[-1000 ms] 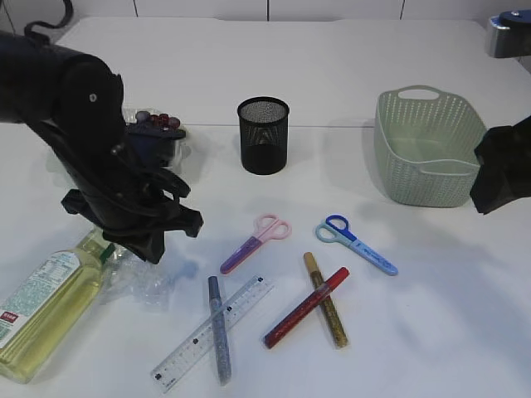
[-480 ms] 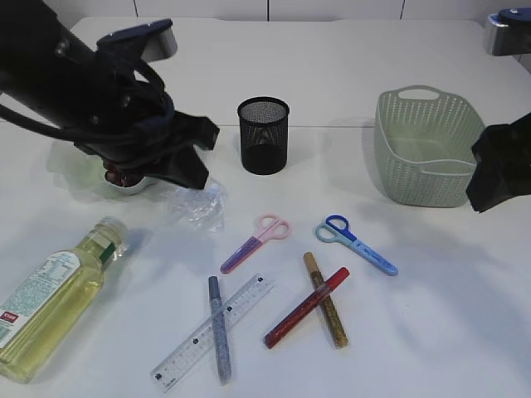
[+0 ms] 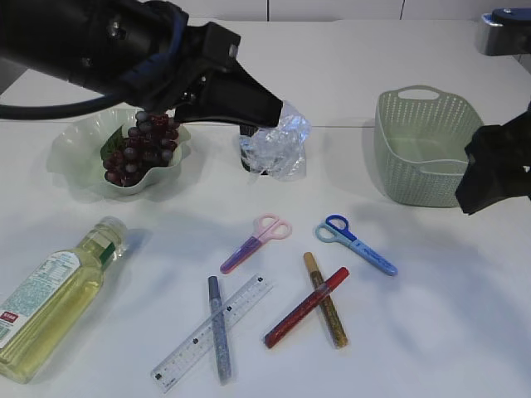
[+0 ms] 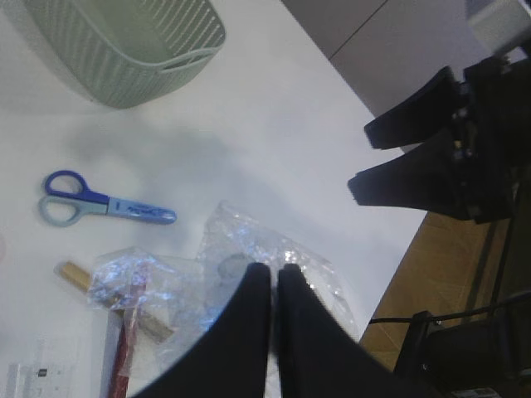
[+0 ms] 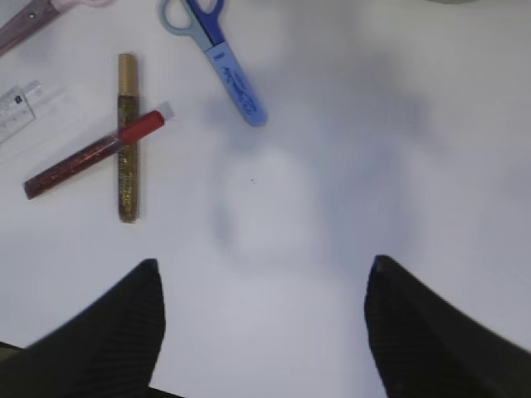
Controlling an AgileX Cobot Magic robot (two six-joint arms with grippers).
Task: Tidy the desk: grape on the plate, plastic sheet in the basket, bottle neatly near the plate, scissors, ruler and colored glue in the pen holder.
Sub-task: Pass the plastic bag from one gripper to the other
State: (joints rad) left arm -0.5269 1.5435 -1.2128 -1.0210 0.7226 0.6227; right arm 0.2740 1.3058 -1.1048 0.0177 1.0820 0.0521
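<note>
One bottle [image 3: 51, 300] label, its print seemingly too blurred to read.

The black left gripper [image 3: 278, 116] reaches in from the upper left, its jaws closed on a crumpled clear plastic sheet [image 3: 278, 145] that hangs below its tip and hides most of the black mesh pen holder [image 3: 246, 157] behind it. Back along the arm, to the gripper's left, a bunch of dark red grapes [image 3: 141, 149] sits in a pale green wavy-rimmed plate [image 3: 70, 157]. To the gripper's right stands a pale green woven plastic basket [image 3: 427, 153]. Nearer the camera, below the gripper, lie pink-handled scissors [image 3: 255, 242], blue-handled scissors [image 3: 355, 244], a clear plastic ruler [image 3: 212, 332] and silver [image 3: 218, 329], red [image 3: 306, 307] and gold [image 3: 325, 299] glitter glue pens. A plastic bottle of yellow liquid [image 3: 50, 298] lies far down to its left.
</note>
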